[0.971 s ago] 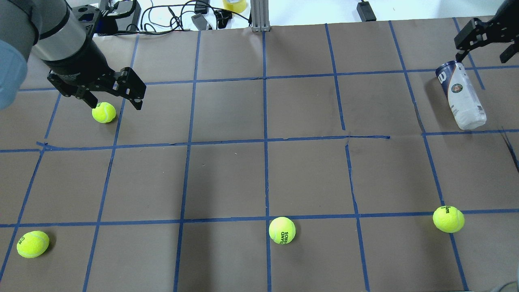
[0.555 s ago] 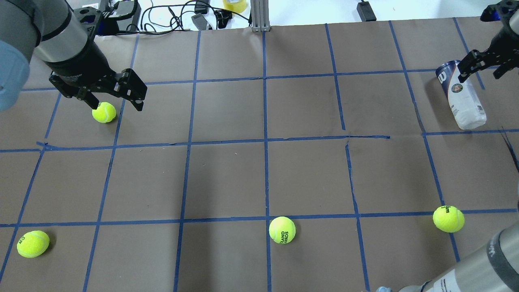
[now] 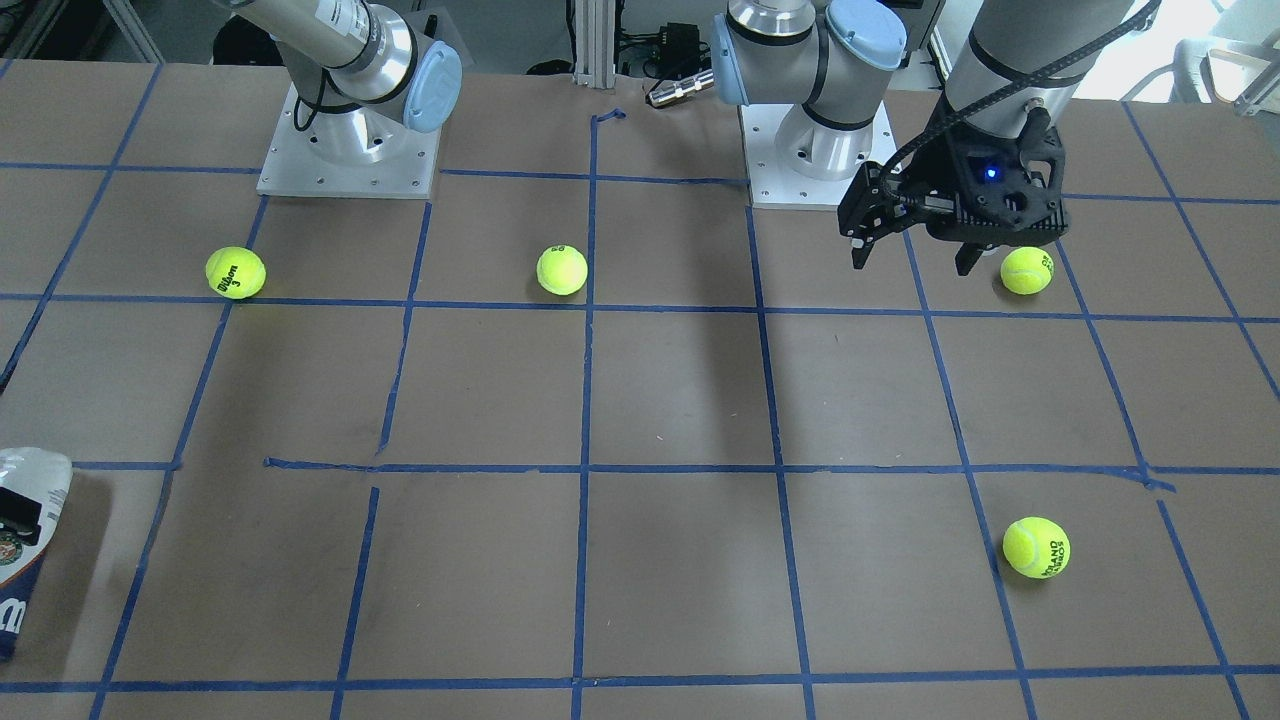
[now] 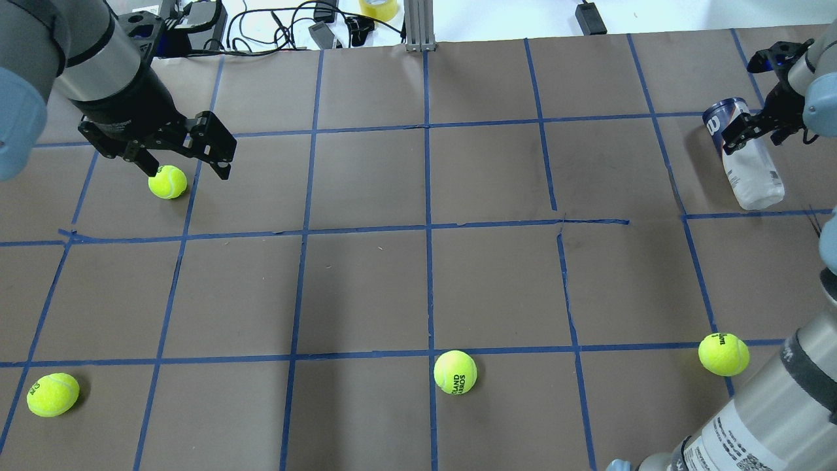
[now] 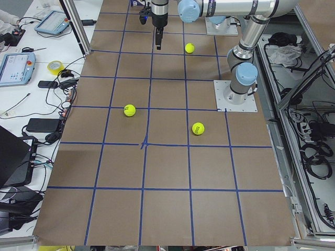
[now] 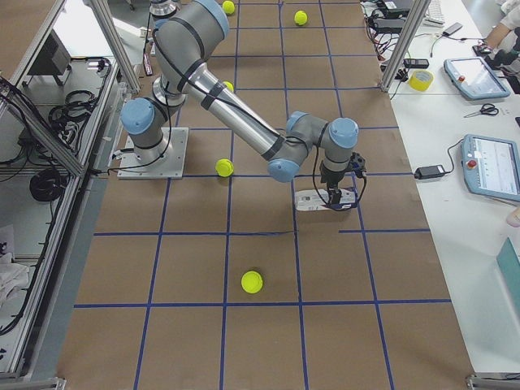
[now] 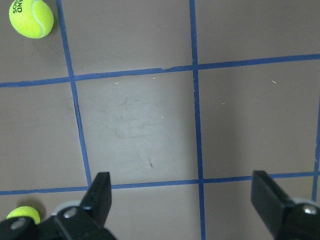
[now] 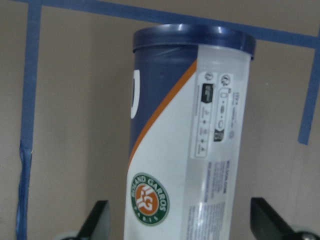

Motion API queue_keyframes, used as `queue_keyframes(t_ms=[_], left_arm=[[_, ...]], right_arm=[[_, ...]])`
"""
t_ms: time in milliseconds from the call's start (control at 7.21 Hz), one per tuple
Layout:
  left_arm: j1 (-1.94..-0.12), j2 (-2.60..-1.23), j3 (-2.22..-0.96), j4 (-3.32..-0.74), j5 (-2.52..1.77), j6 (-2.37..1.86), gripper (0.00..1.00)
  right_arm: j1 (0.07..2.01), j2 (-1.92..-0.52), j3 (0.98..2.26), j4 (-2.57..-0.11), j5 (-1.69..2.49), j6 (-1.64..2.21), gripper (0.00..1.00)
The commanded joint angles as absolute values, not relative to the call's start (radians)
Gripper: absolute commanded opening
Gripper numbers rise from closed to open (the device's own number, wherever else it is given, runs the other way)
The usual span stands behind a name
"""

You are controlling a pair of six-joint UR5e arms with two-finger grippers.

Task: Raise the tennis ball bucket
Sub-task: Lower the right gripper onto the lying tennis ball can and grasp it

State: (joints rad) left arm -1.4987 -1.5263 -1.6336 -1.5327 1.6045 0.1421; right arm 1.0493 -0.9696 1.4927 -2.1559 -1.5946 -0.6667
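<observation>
The tennis ball bucket (image 4: 752, 173) lies on its side at the table's far right, its dark blue rim pointing away from the robot. It also shows in the right wrist view (image 8: 185, 125), at the front-facing view's left edge (image 3: 25, 540) and in the exterior right view (image 6: 317, 200). My right gripper (image 4: 756, 134) is open and low over the bucket's blue end, one finger (image 8: 97, 222) on each side and apart from it. My left gripper (image 4: 188, 171) is open and empty above the table at the far left, next to a tennis ball (image 4: 167, 181).
Three more tennis balls lie near the front edge: left (image 4: 53, 394), middle (image 4: 455, 371) and right (image 4: 723, 354). My right forearm (image 4: 752, 425) crosses the front right corner. Cables and a tape roll (image 4: 378, 8) lie beyond the far edge.
My right gripper has come down from above the bucket's far end to straddle it near the blue end. My right forearm has swung into the front right corner. The left arm has barely moved.
</observation>
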Motion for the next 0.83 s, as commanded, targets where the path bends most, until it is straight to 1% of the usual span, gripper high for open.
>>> queue_keyframes(t_ms=[0, 139, 277, 416, 693], left_arm=[[-1.499, -1.526, -1.632, -1.526, 1.602, 0.144, 1.0], [-1.499, -1.528, -1.634, -1.51, 1.6, 0.147, 1.0], [-1.499, -1.528, -1.634, -1.508, 1.598, 0.147, 1.0], [-1.499, -1.528, -1.634, -1.503, 1.598, 0.147, 1.0], [-1.499, -1.528, -1.634, -1.497, 1.6, 0.152, 1.0]], right_arm=[[1.049, -0.927, 1.491, -2.184, -1.595, -0.667, 1.0], [1.049, -0.91, 1.491, -2.216, -1.597, -0.667, 1.0], [1.049, -0.905, 1.493, -2.212, -1.597, -0.667, 0.98], [1.049, -0.905, 1.493, -2.209, -1.598, -0.667, 0.92], [1.049, -0.904, 1.493, -2.207, -1.6, -0.655, 0.9]])
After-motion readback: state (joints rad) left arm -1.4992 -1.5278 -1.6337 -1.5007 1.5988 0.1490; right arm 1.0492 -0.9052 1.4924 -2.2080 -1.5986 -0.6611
